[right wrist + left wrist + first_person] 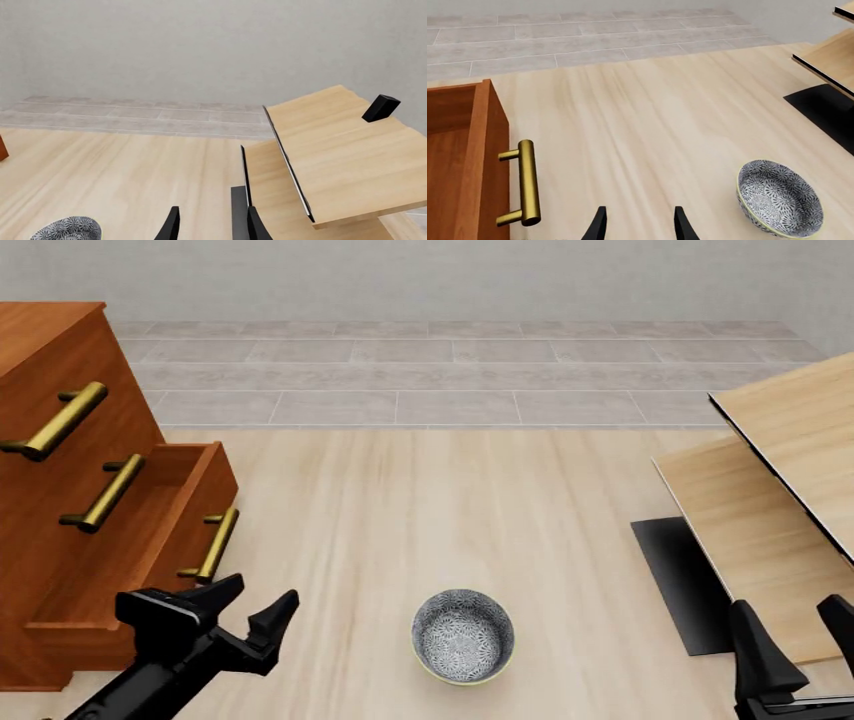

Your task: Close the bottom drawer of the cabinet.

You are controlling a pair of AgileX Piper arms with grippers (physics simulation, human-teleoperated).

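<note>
The reddish-brown cabinet (54, 370) stands at the left of the front view. Its bottom drawer (200, 502) is pulled out, open top showing, brass bar handle (214, 544) on its front. In the left wrist view the drawer front (490, 165) and its handle (527, 181) lie close beside my fingers. My left gripper (254, 608) is open and empty, just in front of the drawer's handle, not touching it. My right gripper (797, 635) is open and empty at the front right, far from the cabinet.
A blue-patterned bowl (463, 635) sits on the light wood surface between the arms, also in the left wrist view (778, 198). Pale slanted wooden furniture (774, 490) on a black base (681, 585) stands at the right. A grey tiled strip (454, 370) runs along the back.
</note>
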